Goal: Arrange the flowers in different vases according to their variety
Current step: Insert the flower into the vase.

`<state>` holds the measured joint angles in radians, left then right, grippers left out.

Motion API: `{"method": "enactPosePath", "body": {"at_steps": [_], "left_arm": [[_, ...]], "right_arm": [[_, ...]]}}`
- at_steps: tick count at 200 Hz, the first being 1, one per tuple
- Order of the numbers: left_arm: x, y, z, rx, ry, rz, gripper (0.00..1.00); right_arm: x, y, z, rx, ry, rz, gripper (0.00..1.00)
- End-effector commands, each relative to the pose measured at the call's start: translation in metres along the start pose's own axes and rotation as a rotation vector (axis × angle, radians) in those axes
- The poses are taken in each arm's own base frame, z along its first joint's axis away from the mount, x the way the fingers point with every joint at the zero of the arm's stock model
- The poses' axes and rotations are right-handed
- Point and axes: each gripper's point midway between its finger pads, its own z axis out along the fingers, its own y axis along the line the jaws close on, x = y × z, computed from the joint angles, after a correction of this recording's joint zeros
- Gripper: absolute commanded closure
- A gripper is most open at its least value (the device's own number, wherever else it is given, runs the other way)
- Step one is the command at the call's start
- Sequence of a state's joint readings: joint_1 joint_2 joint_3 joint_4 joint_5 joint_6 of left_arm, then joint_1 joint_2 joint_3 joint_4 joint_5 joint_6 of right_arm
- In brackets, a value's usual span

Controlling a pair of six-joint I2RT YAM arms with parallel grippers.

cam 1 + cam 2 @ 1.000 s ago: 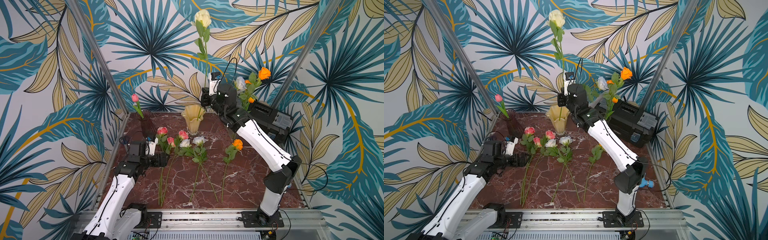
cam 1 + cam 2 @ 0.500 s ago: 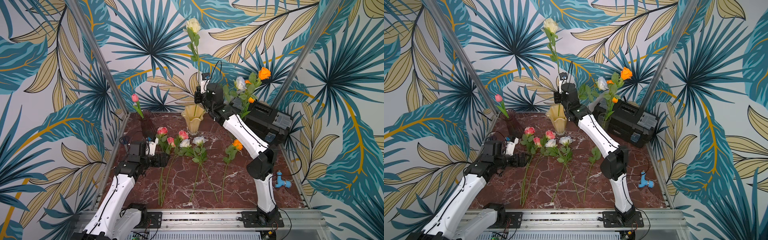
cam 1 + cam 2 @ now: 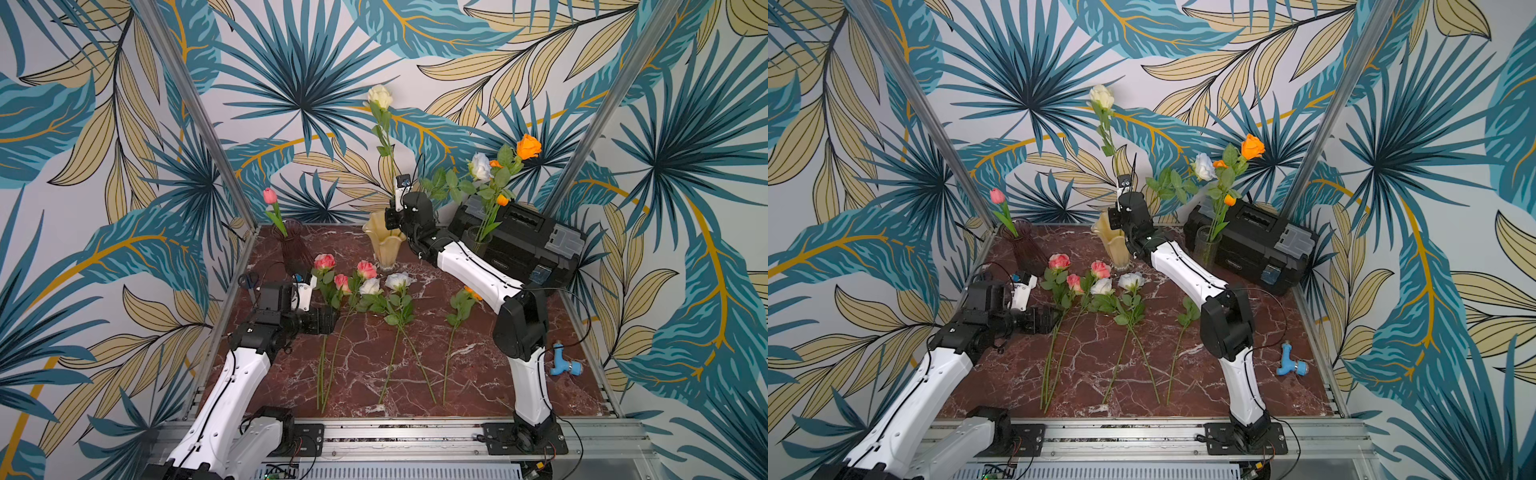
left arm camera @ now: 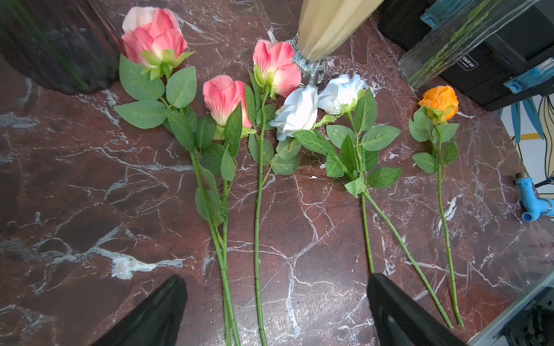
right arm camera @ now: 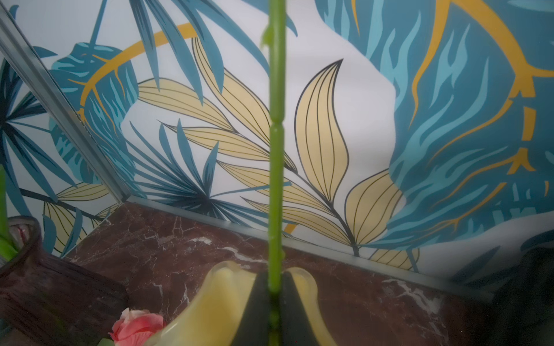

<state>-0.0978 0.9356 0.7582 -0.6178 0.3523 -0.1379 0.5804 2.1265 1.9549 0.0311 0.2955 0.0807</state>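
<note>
While the right gripper point(image 5: 275, 287) pinches a cream-white, green-stemmed artificial rose point(image 3: 380, 96) upright over the cream-yellow ruffled-rim vase point(image 3: 384, 245), the left gripper point(image 4: 275, 280) hangs spread wide.

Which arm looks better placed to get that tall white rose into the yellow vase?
Right. The right tool is shut on the stem of the white rose, right at the cream-yellow vase. The left tool is open, over the flowers lying on the table.
</note>
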Motion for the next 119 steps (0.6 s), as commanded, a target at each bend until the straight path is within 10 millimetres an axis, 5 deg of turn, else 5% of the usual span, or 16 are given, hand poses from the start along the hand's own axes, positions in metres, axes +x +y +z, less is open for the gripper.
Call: {"method": "enactPosePath", "body": {"at_steps": [1,19,33,119], "left_arm": [[-0.014,-0.004,-0.006,0.0,-0.04,0.032,0.01],[-0.014,-0.003,-0.005,-0.001,-0.037,0.031,0.01],[-0.014,-0.003,-0.006,-0.005,-0.04,0.033,0.01],[-0.012,0.005,-0.007,-0.058,-0.032,0.029,0.01]], "right_arm": [[-0.022,-0.005,-0.014,0.009,-0.071,0.045,0.88],[-0.021,-0.007,-0.02,0.011,-0.072,0.051,0.47],[-0.023,-0.007,-0.027,0.01,-0.081,0.053,0.36],[-0.044,-0.001,-0.077,-0.037,-0.118,0.05,0.31]]}}
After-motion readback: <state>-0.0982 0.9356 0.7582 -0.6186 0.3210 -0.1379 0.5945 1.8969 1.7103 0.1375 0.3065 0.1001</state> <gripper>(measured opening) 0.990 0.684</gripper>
